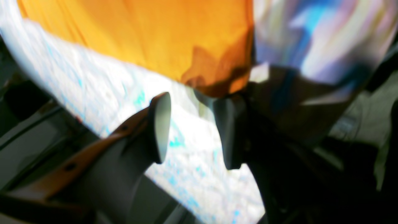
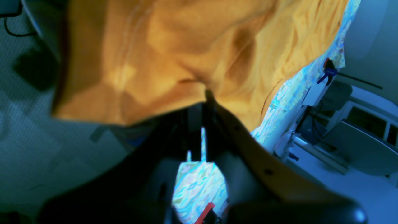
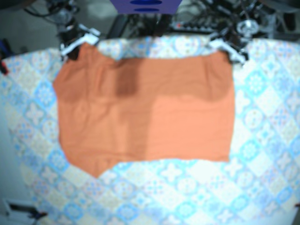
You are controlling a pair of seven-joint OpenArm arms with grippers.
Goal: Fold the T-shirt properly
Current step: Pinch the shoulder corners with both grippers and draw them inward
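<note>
Blue-and-white patterned tablecloth [image 3: 262, 154]

The bench [image 3: 33, 154] is draped with a cover [image 3: 262, 154] printed in blue, white and orange tiles. A blue clamp [image 2: 329, 72] grips the cover at the bench edge. Grey textured floor [image 2: 28, 130] lies beside the bench. White furniture [image 2: 363, 137] stands nearby. Cables [image 3: 197, 21] cluster behind the bench.
</note>
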